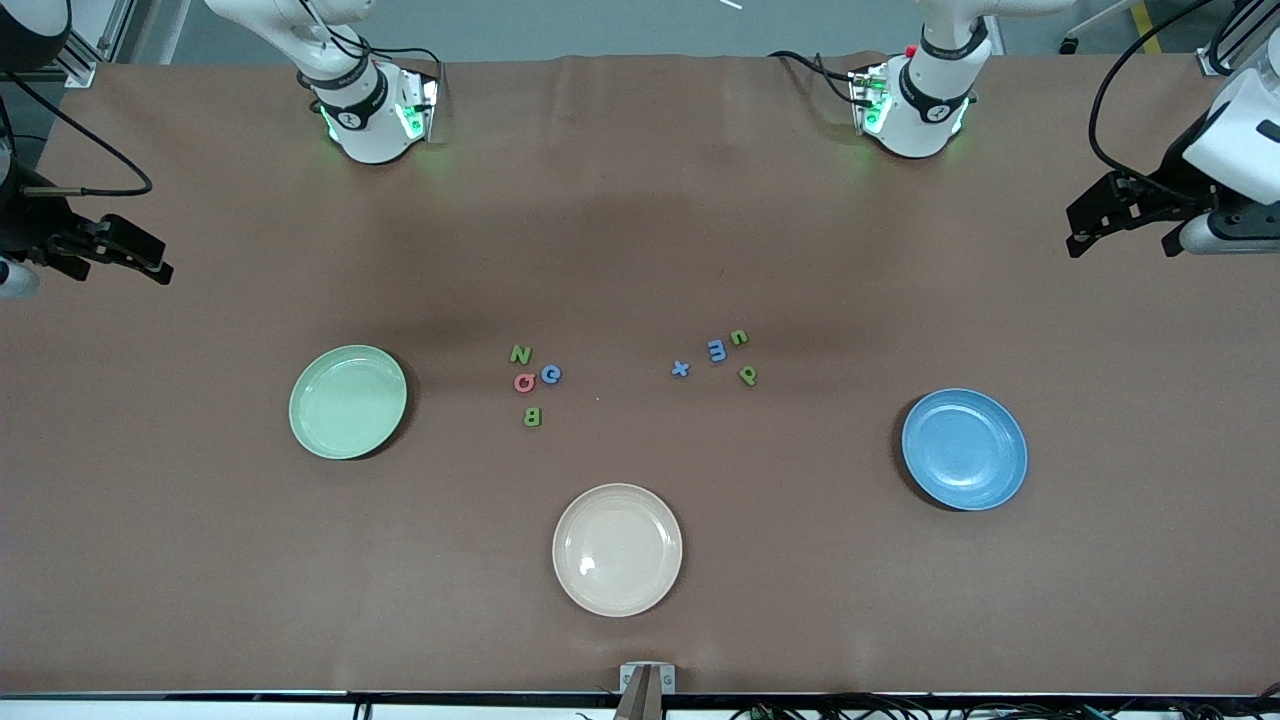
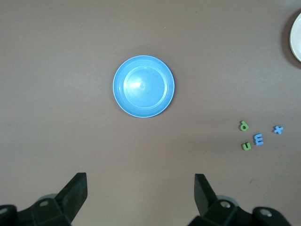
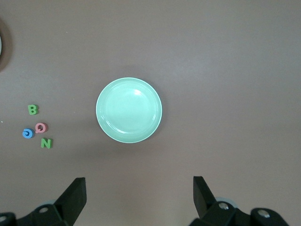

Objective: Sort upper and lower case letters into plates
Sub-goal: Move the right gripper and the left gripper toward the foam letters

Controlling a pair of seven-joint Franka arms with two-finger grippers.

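From the front view we see all three plates on the table [image 1: 640,200]: the cream-white plate [image 1: 617,549] nearest the camera, with the capitals N [image 1: 520,353], Q [image 1: 525,382], G [image 1: 551,374] and B [image 1: 532,416] toward the pale green plate [image 1: 348,401], and x [image 1: 681,369], m [image 1: 717,350], u [image 1: 739,337] and p [image 1: 747,375] toward the blue plate [image 1: 964,448]. All three views show us the jaws: the left gripper [image 2: 141,188] hangs over the blue plate's end of the table and the right gripper [image 3: 139,190] over the pale green plate's end, both with fingers wide apart and holding nothing. We see the letters lying flat at mixed angles.

White arm bodies, black end effector fingers, green base lights.
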